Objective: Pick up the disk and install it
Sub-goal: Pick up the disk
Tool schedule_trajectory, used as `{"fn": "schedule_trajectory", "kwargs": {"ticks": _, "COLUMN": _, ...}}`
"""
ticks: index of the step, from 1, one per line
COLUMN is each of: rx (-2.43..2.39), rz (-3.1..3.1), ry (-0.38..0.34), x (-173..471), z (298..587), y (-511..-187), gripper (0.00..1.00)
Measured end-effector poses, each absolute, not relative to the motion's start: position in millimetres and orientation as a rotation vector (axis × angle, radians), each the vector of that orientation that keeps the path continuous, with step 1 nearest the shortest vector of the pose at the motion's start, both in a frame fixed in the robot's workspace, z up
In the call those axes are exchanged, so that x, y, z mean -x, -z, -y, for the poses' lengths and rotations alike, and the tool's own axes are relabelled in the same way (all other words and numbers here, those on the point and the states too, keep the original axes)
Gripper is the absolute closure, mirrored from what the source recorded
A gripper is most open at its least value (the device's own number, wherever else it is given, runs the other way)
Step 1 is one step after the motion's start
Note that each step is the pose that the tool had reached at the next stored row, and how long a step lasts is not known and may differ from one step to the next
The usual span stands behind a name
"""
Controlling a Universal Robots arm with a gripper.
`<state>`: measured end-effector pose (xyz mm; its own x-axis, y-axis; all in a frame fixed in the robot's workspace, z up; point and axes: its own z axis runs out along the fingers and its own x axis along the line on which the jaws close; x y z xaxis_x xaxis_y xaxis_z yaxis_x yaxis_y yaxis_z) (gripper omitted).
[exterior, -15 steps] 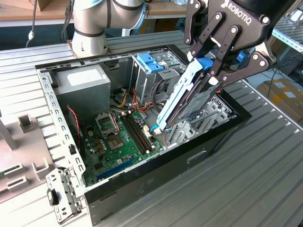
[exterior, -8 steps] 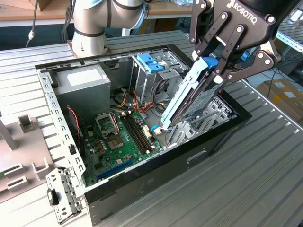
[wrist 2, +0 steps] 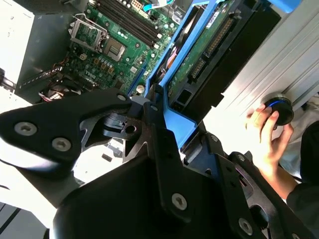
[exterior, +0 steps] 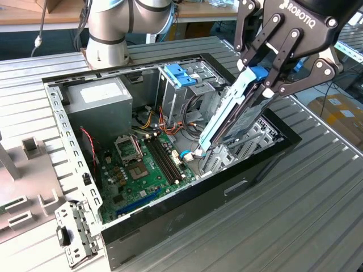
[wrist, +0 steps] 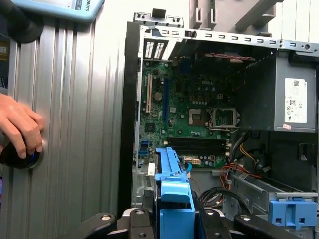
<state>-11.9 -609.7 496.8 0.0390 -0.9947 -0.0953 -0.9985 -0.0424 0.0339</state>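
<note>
Tilted dark grey disk, light-blue framed

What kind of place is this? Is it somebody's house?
Probably not a house; it looks like a robot lab or workshop. A robot's gripper holds the disk over an open computer case, which lies on a ribbed metal table, with cardboard boxes nearby.

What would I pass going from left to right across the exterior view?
Grey power supply box → blue-latched bracket → the disk, tilted in its light blue carrier → cardboard box at the far right.
</note>
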Motion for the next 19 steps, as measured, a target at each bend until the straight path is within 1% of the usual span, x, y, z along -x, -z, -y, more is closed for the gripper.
{"fn": "schedule_trajectory", "kwargs": {"ticks": 19, "rx": 2.234, "rz": -2.145, "ry": -0.143, "x": -20.8, "z": 609.7, "y": -496.8, "gripper": 0.63}}
